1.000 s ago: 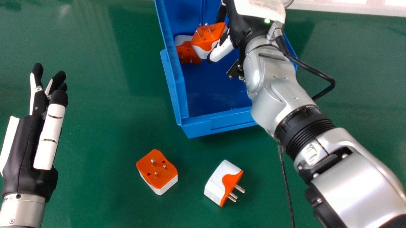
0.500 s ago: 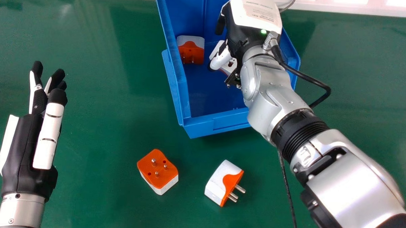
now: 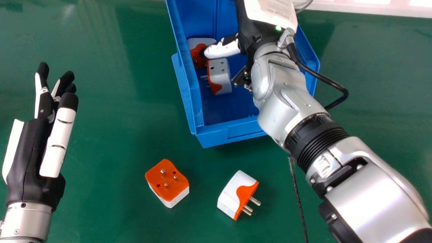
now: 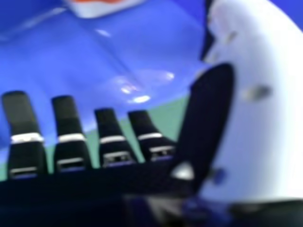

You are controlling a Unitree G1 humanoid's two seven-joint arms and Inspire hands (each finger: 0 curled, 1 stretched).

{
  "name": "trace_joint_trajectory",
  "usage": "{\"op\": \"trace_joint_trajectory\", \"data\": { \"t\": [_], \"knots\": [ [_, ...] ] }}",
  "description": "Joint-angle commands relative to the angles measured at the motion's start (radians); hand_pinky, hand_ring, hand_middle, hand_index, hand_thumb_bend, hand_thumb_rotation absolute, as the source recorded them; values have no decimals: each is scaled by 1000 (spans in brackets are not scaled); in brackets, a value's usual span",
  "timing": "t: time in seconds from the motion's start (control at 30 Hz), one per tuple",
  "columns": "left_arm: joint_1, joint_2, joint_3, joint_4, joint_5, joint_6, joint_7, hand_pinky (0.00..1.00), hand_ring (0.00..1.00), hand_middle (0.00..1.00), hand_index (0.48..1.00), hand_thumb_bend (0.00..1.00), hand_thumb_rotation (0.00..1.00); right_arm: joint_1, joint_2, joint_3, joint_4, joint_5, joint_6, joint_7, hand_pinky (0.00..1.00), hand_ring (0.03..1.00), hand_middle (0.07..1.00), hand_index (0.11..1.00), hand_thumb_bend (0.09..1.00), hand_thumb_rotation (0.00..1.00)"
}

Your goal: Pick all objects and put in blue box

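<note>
Head view has the right robot hand [image 3: 256,33] inside the blue box [image 3: 221,134], its thumb stretched out and standing apart from the straight fingers [image 4: 66,113]. Two orange-and-white plug adapters lie in the box: the nearer adapter [image 3: 220,73] below the thumb, the farther adapter [image 3: 196,56] by the left wall. Two more, a pins-up adapter [image 3: 169,182] and a sideways adapter [image 3: 233,194], sit on the tabletop [image 3: 111,139] in front. The left robot hand [image 3: 33,147] is open at the left.
</note>
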Motion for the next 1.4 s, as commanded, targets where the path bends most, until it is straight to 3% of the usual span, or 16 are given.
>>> {"op": "trace_joint_trajectory", "data": {
  "t": [0.0,0.17,0.33,0.4,0.5,0.6,0.73,0.83,0.9,1.07,1.13,1.2,1.37],
  "knots": [
    [-9,4,1,-2,8,-4,6,968,975,977,989,590,888,-13,-5,-11,-64,6,10,-8,582,771,888,893,506,318],
    [-15,4,-2,3,7,-4,9,970,974,977,989,578,880,53,-32,8,-285,-24,81,41,565,755,867,876,464,168],
    [-13,2,-3,-2,4,2,11,977,976,978,989,597,864,193,-69,20,-620,-65,149,75,432,602,766,833,482,83],
    [-11,3,-3,1,9,-3,10,976,977,978,991,610,868,285,-94,17,-791,-73,148,103,431,604,756,821,493,40],
    [-4,2,-2,-4,3,-4,6,975,971,971,982,589,862,410,-139,32,-1022,-118,176,165,503,670,792,812,474,75],
    [3,1,1,-5,1,-2,7,973,972,973,981,572,868,555,-187,39,-1243,-176,177,200,513,687,807,793,466,137],
    [10,-6,5,-7,-3,-2,14,971,972,969,975,575,842,802,-258,27,-1472,-201,109,195,488,668,791,785,476,346],
    [18,-9,6,-9,4,-12,20,994,988,981,978,556,852,1008,-324,25,-1567,-219,19,139,551,704,776,769,529,386],
    [28,-13,6,-11,2,-17,21,999,994,985,978,564,857,1150,-361,14,-1602,-219,-61,89,569,716,775,763,541,442],
    [47,-10,4,-4,14,-36,20,1000,996,988,976,571,869,1409,-419,-37,-1581,-196,-264,-44,555,706,771,764,512,605],
    [51,-15,4,-1,10,-42,18,1000,995,987,972,570,851,1470,-434,-55,-1540,-205,-333,-100,565,714,761,752,506,604],
    [55,-17,4,1,14,-44,22,1000,992,985,969,580,844,1515,-441,-68,-1506,-206,-386,-134,570,716,752,739,504,585],
    [72,-17,4,-11,46,-42,40,979,982,980,969,599,864,1564,-436,-78,-1435,-237,-451,-163,547,701,735,717,491,482]
  ]
}}
